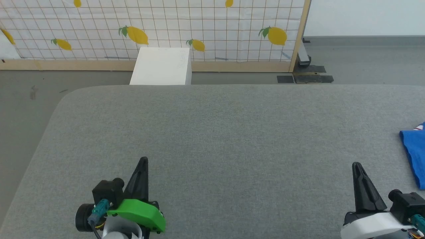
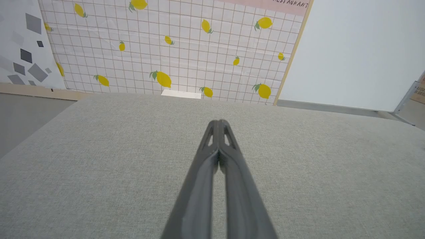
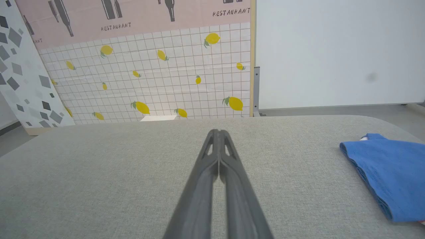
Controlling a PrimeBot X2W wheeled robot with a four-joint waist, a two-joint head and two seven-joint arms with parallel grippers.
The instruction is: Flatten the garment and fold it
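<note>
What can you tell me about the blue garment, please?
The garment is royal blue, of a fine perforated knit, lying in layers with a doubled edge on the right side of the grey table. A little white and red trim peeks out at its far corner. Part runs out of frame.

The garment (image 1: 415, 152) lies on the table (image 1: 212, 132) at three o'clock, right of my right gripper (image 1: 356, 165); my left gripper (image 1: 143, 161) sits at seven. Behind the table at eleven stands a box (image 1: 161, 66).
</note>
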